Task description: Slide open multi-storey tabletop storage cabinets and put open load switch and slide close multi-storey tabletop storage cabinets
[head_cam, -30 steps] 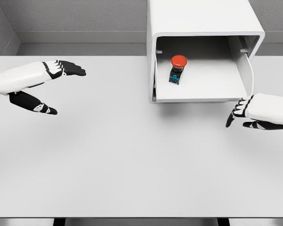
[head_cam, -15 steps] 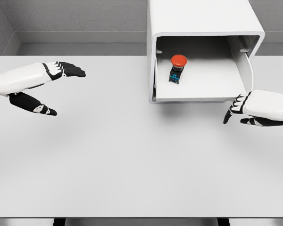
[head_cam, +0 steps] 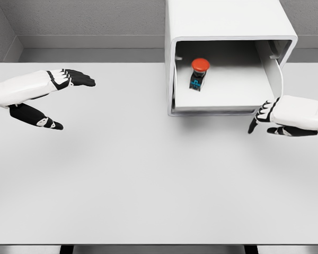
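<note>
Table [head_cam: 122, 180]: white, matte, broad, evenly lit with soft shadows; back wall [head_cam: 85, 16]: grey, finely textured, with a paler ledge [head_cam: 90, 41] along its foot; side wall [head_cam: 0, 26]: grey, at far left; dark gaps below the table's near edge

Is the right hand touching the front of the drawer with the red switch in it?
Cannot tell. In the head view the right hand sits at the drawer front's right corner, overlapping its edge, so neither contact nor gap shows plainly.

simulated lab bench — bare white table [head_cam: 122, 185] | grey partition walls [head_cam: 85, 18]
</note>
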Controlling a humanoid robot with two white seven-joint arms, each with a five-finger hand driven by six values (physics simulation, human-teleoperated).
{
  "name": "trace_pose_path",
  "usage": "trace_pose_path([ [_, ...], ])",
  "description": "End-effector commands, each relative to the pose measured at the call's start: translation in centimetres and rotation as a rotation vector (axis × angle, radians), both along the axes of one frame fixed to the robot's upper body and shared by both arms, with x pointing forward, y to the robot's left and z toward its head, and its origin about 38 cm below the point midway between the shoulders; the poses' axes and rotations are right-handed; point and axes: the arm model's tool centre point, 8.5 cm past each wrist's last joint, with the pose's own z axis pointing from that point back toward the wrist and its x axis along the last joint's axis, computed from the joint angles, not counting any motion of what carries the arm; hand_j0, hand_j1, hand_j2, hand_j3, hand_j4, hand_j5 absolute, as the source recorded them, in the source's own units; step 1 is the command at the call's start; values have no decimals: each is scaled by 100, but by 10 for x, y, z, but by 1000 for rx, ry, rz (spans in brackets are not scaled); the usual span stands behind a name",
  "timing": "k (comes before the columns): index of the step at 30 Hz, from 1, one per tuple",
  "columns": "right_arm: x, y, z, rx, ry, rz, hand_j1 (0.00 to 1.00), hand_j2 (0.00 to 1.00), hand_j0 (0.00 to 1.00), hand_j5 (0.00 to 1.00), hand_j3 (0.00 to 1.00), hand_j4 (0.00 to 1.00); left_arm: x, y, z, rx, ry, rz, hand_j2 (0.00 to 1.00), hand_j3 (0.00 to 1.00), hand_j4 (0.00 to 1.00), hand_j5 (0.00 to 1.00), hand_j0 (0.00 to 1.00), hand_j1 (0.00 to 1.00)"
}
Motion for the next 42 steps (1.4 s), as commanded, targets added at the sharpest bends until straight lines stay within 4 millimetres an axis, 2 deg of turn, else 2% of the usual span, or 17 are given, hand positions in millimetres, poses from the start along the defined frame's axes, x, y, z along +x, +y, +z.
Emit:
trace_pose_path([
  [1,3,1,0,9,1,-4,60,60,60,60,60,60,0,1,1,-6,3,3,100,100,100,100,100,100],
  [7,8,-1,-2,9,0,-14,60,60,60,60,60,60,0,1,1,-6,3,3,100,100,100,100,100,100],
  [8,13,5,-4,15,1,-5,60,60,60,60,60,60,0,1,0,-6,4,3,100,100,100,100,100,100],
  [19,17,5,0,21,-10,-11,60,60,60,60,60,60,0,0,1,-8,3,2,100,100,100,100,100,100],
  [22,23,15,-2,33,-12,8,60,60,60,60,60,60,0,0,1,-8,3,2,100,100,100,100,100,100],
  [29,28,10,4,28,-29,-8,60,60,60,60,60,60,0,0,0,-7,4,1,100,100,100,100,100,100],
  [34,33,15,3,36,-31,-4,60,60,60,60,60,60,0,0,-1,-8,6,1,100,100,100,100,100,100],
  [42,48,17,-1,40,-34,-18,60,60,60,60,60,60,0,0,-1,-8,6,1,100,100,100,100,100,100],
])
